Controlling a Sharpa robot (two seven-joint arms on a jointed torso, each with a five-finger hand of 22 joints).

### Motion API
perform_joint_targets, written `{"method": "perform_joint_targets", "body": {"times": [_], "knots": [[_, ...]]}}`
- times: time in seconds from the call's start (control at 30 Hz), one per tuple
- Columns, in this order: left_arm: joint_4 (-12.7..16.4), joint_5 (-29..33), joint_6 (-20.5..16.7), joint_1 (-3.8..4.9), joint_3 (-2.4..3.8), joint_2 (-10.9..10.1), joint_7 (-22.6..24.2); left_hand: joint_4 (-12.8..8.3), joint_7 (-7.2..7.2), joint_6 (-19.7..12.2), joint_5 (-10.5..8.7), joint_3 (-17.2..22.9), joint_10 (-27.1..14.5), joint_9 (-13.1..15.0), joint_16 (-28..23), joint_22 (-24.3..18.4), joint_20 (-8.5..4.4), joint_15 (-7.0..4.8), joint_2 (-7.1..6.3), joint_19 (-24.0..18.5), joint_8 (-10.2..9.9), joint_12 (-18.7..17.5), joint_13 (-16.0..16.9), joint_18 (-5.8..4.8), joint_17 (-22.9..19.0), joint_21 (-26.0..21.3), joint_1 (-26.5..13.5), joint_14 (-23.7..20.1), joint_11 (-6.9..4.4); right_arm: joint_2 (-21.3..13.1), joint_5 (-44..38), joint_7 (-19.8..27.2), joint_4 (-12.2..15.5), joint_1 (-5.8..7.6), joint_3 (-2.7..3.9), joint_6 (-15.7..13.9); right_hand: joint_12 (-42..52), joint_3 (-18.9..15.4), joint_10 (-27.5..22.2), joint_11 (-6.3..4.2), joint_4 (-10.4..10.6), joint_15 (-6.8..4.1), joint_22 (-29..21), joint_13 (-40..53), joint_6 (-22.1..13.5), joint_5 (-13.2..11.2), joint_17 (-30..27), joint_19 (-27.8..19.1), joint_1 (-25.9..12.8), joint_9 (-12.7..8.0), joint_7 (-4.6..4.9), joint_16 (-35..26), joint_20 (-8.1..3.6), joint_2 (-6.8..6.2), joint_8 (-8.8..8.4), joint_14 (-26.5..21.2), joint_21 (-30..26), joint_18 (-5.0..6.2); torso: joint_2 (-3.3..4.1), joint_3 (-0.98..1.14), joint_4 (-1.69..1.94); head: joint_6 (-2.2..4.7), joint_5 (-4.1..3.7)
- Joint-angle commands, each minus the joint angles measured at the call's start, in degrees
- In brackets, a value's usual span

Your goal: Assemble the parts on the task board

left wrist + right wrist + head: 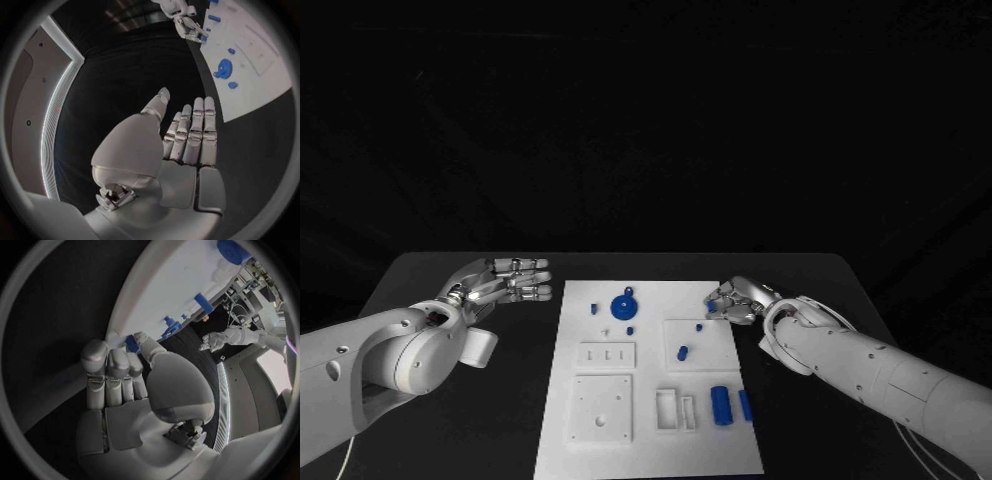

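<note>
Task board mid-table, right hand pinching a part at its right edge.
Left hand [502, 283] beside the board's left side, off it, fingers straight and together, holding nothing. White task board [646, 440] carries blue parts, including a round disc [626, 305]. Right hand [740, 302] fingers curled, clamped on a small blue part [132, 343].

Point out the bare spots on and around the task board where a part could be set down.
Free: the black table left of the task board, below the left hand; the board's near edge under the white blocks. Crowded: the board's far end around the round blue part, and its right edge, where the right hand pinches a small blue part.
</note>
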Motion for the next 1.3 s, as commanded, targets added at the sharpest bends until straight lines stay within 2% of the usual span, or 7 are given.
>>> {"method": "perform_joint_targets", "body": {"times": [0.03, 0.37, 0.63, 0.87, 0.9, 1.07, 1.3], "knots": [[0.09, -0.28, 1.08, 0.01, 0.03, 0.09, 0.04, 0.01, -0.01, -0.48, -0.26, -0.39, -0.38, -0.07, -0.32, -0.06, 0.03, -0.09, -0.02, -0.18, -0.14, -0.08, 0.09, -0.15, -0.01, 0.04, 0.60, -0.35, 0.10, 0.12, -0.31, -0.06, -0.18, -0.27, -0.15, 0.43, 0.34, -0.51, 0.06, 0.54, 0.03, 0.35, 5.70, 0.08, 0.80, -0.36, 0.07, 3.21, -0.06, 0.08, 0.03, -0.12, 0.00, 0.69, 0.16, 0.06, 0.11, -0.59, 0.02, 0.01, -0.03, 0.01, 0.02], [0.12, -0.49, 1.15, 0.01, 0.03, 0.07, -0.01, 0.01, 0.07, -0.54, -0.25, -0.38, -0.31, -0.05, -0.32, -0.05, 0.02, -0.12, 0.03, -0.17, -0.12, -0.07, 0.09, -0.15, -0.01, 0.04, 0.64, -0.30, 0.09, 0.25, -0.31, 0.12, -0.15, -0.27, -0.14, -0.81, 0.36, -1.37, 0.08, 0.78, 0.17, 0.48, 5.73, 0.06, 3.58, -0.41, 0.30, 3.24, 0.13, 0.21, -0.11, 0.03, 0.13, 1.44, 0.18, 0.08, 0.25, -0.50, 0.01, 0.03, -0.01, 0.03, -0.05], [0.14, -0.68, 1.25, 0.01, 0.03, 0.10, -0.15, -0.02, 0.18, 0.26, -0.21, -0.35, -0.04, 0.00, -0.30, -0.03, -0.02, -0.15, 0.14, -0.11, -0.06, -0.07, 0.09, -0.15, 0.00, 0.10, 0.63, -0.17, 0.16, 0.32, -0.20, -0.32, 0.17, -0.27, -0.14, -2.04, 0.38, -1.50, 0.11, 0.76, 0.12, 0.47, 5.72, 0.07, 3.74, -0.38, 0.43, 3.23, 0.20, 0.17, -0.13, 0.11, 0.13, 1.56, 0.15, 0.08, 0.21, -0.46, 0.03, 0.04, -0.07, 0.18, -0.02], [0.14, -2.48, 1.48, 0.04, 0.07, 0.14, -1.38, 0.52, 0.02, 6.77, -0.41, -0.38, 3.03, 0.30, -0.07, 0.11, -0.78, -0.98, 0.46, 0.66, 0.26, -0.10, 0.07, -0.64, 0.28, 0.59, -0.29, 2.28, -0.32, -0.05, -0.96, -1.94, 2.17, 0.54, -0.12, -2.83, 0.45, -1.37, 0.17, 0.78, -0.01, 0.50, 5.75, 0.10, 3.69, -0.34, 0.51, 3.27, 0.26, 0.16, -0.08, 0.18, 0.16, 1.51, 0.14, 0.12, 0.35, -0.40, -0.12, 0.06, -0.23, 0.54, 0.01], [0.12, -2.78, 1.50, 0.05, 0.08, 0.17, -1.70, 0.72, -0.18, 8.33, -0.47, -0.41, 3.94, 0.37, 0.12, 0.18, -1.02, -1.26, 0.48, 1.01, 0.34, -0.12, 0.06, -0.72, 0.39, 0.81, -0.60, 3.02, -0.55, -0.16, -1.31, -2.36, 2.66, 0.82, -0.11, -2.90, 0.45, -1.37, 0.17, 0.78, -0.01, 0.50, 5.75, 0.10, 3.69, -0.34, 0.51, 3.27, 0.26, 0.16, -0.08, 0.18, 0.16, 1.51, 0.14, 0.12, 0.35, -0.40, -0.17, 0.07, -0.31, 0.63, 0.06], [-0.46, -4.37, 1.81, 0.34, 0.12, 0.94, -3.94, 1.88, -1.33, 11.21, -0.88, -0.51, 9.18, 0.42, 2.49, 0.87, -2.76, -3.15, 0.46, 3.66, 0.41, -0.13, 0.05, -1.23, 1.18, 2.55, -2.06, 7.13, -2.36, -0.61, -3.44, -5.10, 5.08, 2.44, -0.11, -2.80, 0.55, -1.25, 0.25, 0.78, -0.09, 0.50, 5.75, 0.14, 3.70, -0.33, 0.63, 3.29, 0.17, 0.14, -0.08, 0.30, 0.18, 1.38, 0.13, 0.16, 0.41, -0.32, -0.83, 0.01, -0.61, 0.80, 0.38], [-1.96, -7.30, 3.20, 1.72, 0.16, 2.98, -9.87, 4.46, -3.20, 15.36, -1.70, -1.25, 17.23, 0.53, 10.15, 3.14, -6.24, -6.34, -0.10, 8.01, 0.42, -0.15, 0.15, -2.74, 4.13, 6.93, -4.71, 12.48, -5.25, -1.08, -7.14, -9.78, 9.92, 4.24, -0.11, -1.51, 0.63, -0.93, 0.26, 0.75, 0.08, 0.52, 5.76, 0.19, 3.49, -0.36, 0.90, 3.31, -0.05, 0.12, -0.07, 0.50, 0.22, 1.01, 0.16, 0.17, 0.55, -0.12, -2.36, 0.02, -1.08, 0.81, 1.35]]}}
